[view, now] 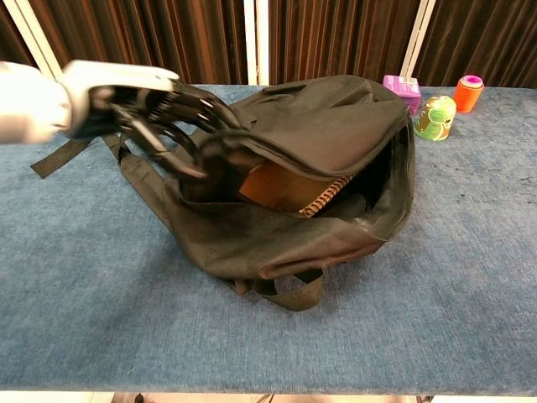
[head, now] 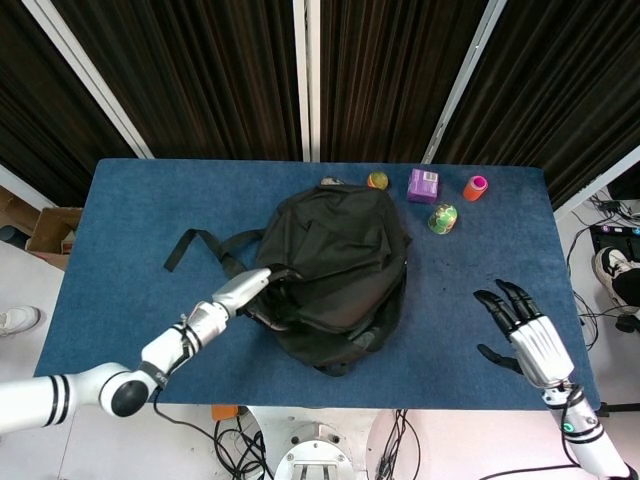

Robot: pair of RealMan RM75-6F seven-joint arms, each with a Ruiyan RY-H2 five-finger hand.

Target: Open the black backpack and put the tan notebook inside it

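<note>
Backpack (head: pixel 335 265) lies mid-table (head: pixel 130 210), its mouth facing the robot. From overhead its flap hides the contents; the chest camera looks into the gap and shows the notebook (view: pixel 289 189) inside, lying flat with its spiral edge toward the right. The pack's long axis runs from the table's far edge toward the robot. The left hand (view: pixel 138 109) is at the mouth's left rim, fingers spread, blurred; I cannot tell whether it holds fabric. The right hand (head: pixel 525 330), seen only overhead, hovers empty, fingers apart, well right of the pack.
</note>
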